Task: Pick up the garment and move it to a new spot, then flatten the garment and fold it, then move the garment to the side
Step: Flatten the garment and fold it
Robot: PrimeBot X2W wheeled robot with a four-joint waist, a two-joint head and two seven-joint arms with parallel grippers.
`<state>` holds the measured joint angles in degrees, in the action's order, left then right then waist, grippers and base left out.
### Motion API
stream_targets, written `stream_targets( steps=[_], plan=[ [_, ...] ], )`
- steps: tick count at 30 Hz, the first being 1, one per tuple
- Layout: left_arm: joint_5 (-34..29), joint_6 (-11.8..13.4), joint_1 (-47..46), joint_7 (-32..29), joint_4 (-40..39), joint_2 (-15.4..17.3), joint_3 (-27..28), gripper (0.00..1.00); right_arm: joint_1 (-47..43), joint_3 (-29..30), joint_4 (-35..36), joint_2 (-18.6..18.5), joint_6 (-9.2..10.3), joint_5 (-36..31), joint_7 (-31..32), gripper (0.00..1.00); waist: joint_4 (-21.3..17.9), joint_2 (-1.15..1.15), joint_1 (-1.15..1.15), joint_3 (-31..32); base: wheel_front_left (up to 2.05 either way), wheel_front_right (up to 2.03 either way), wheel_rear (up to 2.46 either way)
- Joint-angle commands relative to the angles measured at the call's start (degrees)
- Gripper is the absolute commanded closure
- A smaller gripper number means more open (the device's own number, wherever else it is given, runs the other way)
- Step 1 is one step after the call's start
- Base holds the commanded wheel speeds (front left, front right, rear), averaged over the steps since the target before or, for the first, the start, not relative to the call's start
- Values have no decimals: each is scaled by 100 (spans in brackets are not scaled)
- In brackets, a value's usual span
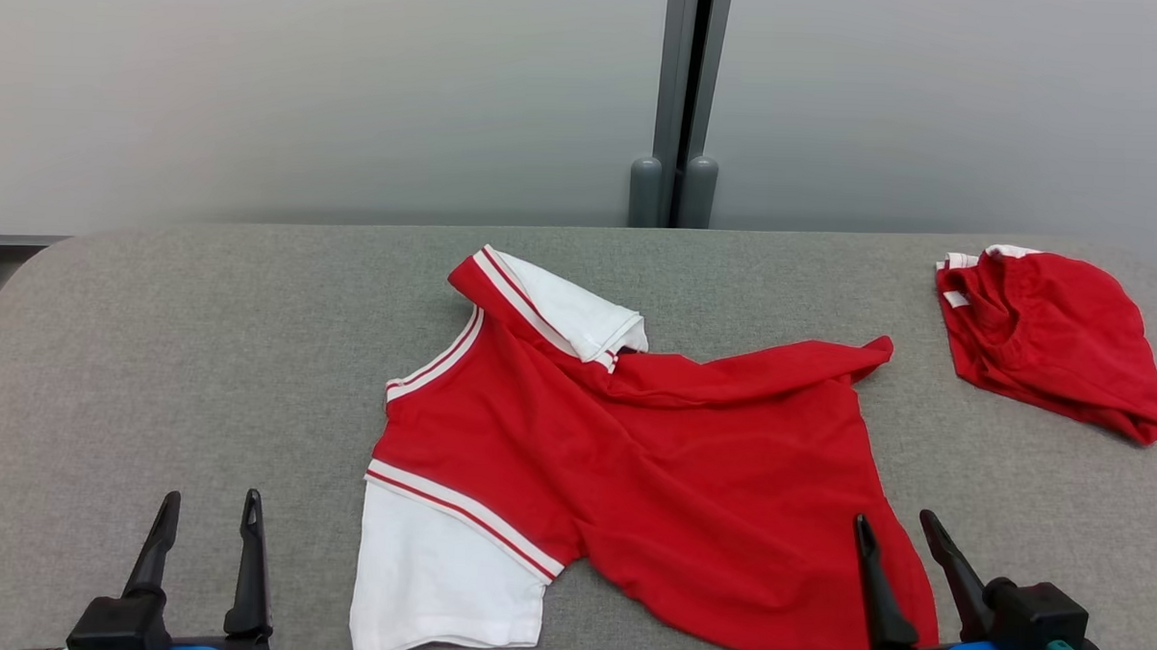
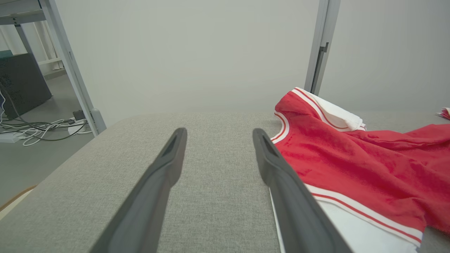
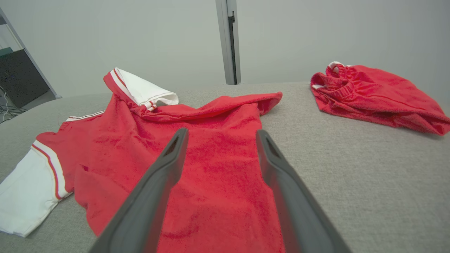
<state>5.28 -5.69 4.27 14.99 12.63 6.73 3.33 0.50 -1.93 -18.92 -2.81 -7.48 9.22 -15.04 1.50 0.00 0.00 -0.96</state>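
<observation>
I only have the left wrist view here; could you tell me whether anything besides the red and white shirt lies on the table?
Observer: Yes, a second red garment lies bunched near the far right corner of the table, apart from the shirt.
Operator: Thank you. Where is the right gripper?
Observer: The right gripper is open, above the shirt's near right hem.
Operator: Is the shirt's far side flat?
Observer: No, its far edge is folded over on itself, from the white sleeve to the right tip.
</observation>
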Motion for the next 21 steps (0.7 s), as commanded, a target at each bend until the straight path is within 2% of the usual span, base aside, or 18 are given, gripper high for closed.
stream_targets(
  steps=[1,10,21],
  plan=[
    [-37,-28,-118,27,12,-7,54,0,48,-7,-6,-17,-3,-10,-19,0,-6,0,0,-4,0,0,0],
    [-78,-77,-125,27,107,-33,91,0,40,-8,-64,-17,-3,-7,-19,0,-52,0,0,-3,0,0,0],
    [27,-170,-274,28,798,-125,-416,0,109,296,-633,-17,-3,-121,-19,0,-146,0,0,-95,0,0,0]
  ],
)
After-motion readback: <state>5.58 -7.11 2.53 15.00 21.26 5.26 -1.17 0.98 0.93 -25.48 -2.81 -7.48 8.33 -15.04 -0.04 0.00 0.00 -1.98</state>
